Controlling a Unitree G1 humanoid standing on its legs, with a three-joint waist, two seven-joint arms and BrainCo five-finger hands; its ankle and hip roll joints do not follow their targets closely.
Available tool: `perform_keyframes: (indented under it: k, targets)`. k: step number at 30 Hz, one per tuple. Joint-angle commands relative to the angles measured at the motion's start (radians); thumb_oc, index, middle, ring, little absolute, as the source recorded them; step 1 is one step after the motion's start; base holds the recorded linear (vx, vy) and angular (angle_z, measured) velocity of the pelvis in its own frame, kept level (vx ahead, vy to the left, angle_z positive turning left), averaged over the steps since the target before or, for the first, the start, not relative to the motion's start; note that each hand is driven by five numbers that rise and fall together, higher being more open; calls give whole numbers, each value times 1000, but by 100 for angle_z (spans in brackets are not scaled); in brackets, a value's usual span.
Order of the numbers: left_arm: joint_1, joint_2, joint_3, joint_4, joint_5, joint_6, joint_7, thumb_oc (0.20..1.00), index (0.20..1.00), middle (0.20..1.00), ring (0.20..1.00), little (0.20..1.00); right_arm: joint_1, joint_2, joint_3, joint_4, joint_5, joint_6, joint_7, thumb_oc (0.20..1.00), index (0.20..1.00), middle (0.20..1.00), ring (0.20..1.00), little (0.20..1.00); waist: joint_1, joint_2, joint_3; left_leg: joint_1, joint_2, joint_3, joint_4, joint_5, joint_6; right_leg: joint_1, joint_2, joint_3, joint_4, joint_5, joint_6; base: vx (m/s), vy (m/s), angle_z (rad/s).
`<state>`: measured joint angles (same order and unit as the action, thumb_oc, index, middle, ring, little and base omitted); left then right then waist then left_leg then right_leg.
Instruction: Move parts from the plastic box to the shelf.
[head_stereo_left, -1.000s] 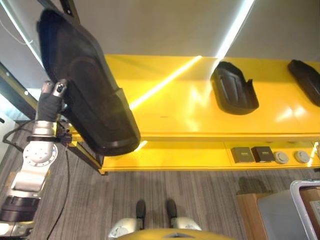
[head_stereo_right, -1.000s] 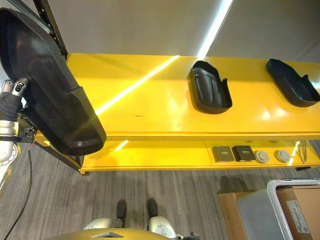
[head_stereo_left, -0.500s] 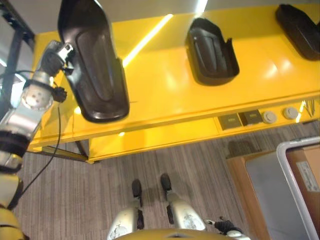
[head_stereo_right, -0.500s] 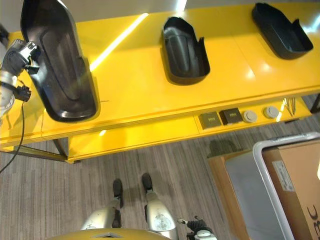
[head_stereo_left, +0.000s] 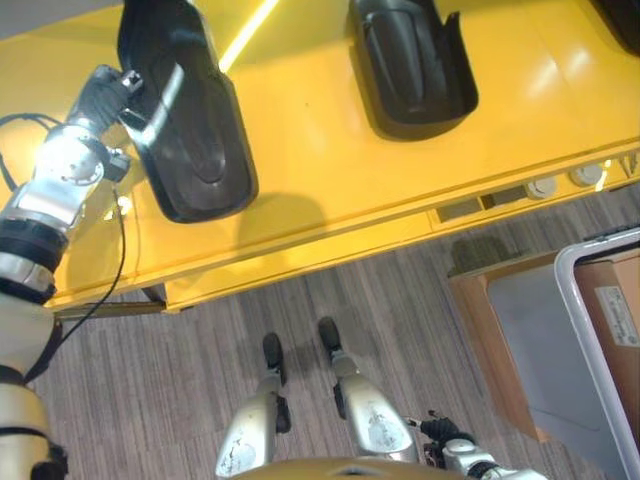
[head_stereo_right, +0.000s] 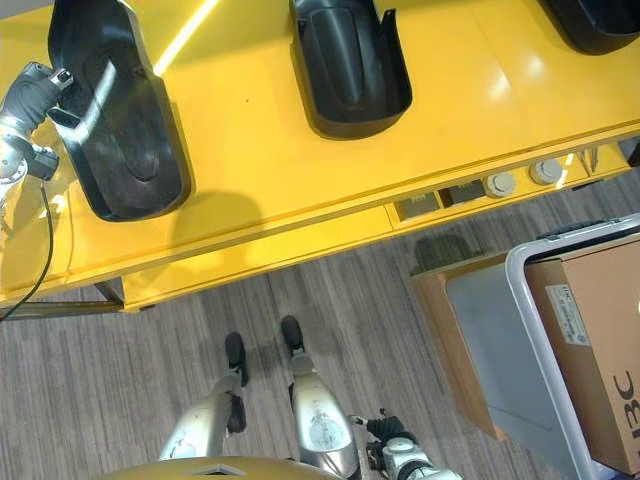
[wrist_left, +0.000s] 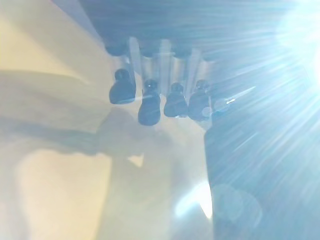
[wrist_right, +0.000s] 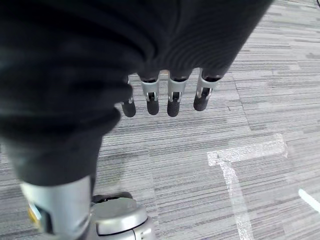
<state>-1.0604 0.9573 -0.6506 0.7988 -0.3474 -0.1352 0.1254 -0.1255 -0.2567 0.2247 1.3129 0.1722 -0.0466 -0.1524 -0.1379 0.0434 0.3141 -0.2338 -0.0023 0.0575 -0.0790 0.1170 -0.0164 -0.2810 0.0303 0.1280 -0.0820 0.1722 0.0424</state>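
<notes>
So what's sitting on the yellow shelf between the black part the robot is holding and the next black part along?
Nothing: in the right eye view, bare yellow shelf separates the held part from the next part.

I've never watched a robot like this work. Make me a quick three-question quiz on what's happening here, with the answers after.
1. True or false: the left hand is at the edge of a black part over the yellow shelf.
2. How many black parts lie on the shelf top away from the hands, counting the one cut off at the view's corner? A) none B) two C) five
3. Fill in: the right hand hangs over the grey ____ with relaxed fingers, holding nothing.

Key
1. True.
2. B: the middle part and the corner part.
3. Floor.
</notes>
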Motion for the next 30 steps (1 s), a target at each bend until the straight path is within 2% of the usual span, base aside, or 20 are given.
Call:
perform_keyframes:
  k: [1,7,18,30]
  targets:
    - [-138,45,-23,68,34,-19,6,200,200,200,200,200,22,-21,26,26,52,-6,0,1000,1000,1000,1000,1000,5,-7,-41,-41,46,-106,-8,8,-52,20,-62,33,-5,-62,92,0,0,0]
    - [-175,31,-61,134,38,-3,-33,200,200,200,200,200,4,-15,45,29,59,-6,6,1000,1000,1000,1000,1000,6,-4,-31,-51,47,-110,-8,10,-54,12,-61,34,-5,-59,92,-7,-4,1]
    - [-224,-7,-101,137,91,-5,-26,200,200,200,200,200,-11,-12,51,31,89,-15,10,1000,1000,1000,1000,1000,0,-3,-29,-60,49,-111,-8,11,-56,6,-60,34,-5,-59,90,0,0,0]
    - [-245,-9,-135,188,137,4,-59,200,200,200,200,200,-8,-15,47,39,95,-14,17,1000,1000,1000,1000,1000,-10,5,-25,-64,51,-96,-8,7,-56,-9,-60,49,-5,-55,91,0,0,0]
